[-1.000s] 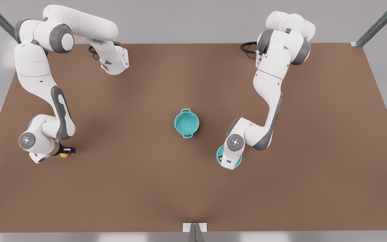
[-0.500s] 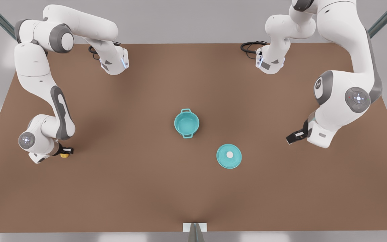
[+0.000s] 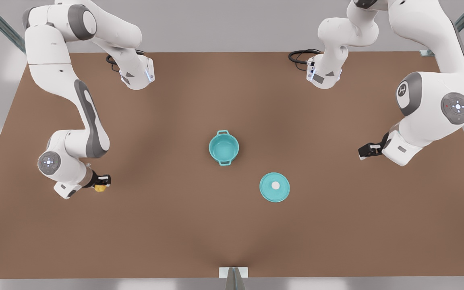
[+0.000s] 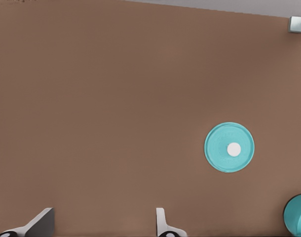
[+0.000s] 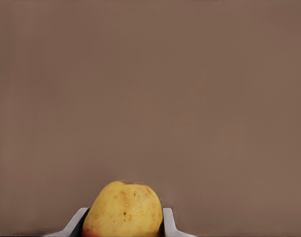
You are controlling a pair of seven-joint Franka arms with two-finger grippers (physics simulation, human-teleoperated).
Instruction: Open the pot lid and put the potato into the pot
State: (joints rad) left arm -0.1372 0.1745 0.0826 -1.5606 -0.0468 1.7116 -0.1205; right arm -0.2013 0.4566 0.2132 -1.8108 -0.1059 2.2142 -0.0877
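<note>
The open teal pot (image 3: 224, 147) stands at the table's middle, and its edge shows in the left wrist view (image 4: 297, 215). The pot lid (image 3: 274, 187) lies flat on the table, nearer the front and toward the front view's right of the pot, knob up; it also shows in the left wrist view (image 4: 229, 147). My left gripper (image 3: 364, 152) (image 4: 103, 227) hangs open and empty, far toward the front view's right of the lid. My right gripper (image 3: 101, 182) (image 5: 123, 224), at the front view's left, is shut on the yellow potato (image 3: 100, 187) (image 5: 123, 210), above the table.
Both arm bases (image 3: 135, 74) (image 3: 324, 76) stand at the table's back edge with black cables beside them. A small white bracket (image 3: 233, 272) sits at the middle of the front edge. Bare brown table lies between the potato and the pot.
My left gripper let go of the lid and swung off toward the front view's right. My right gripper, holding the potato, moved a little toward the pot.
</note>
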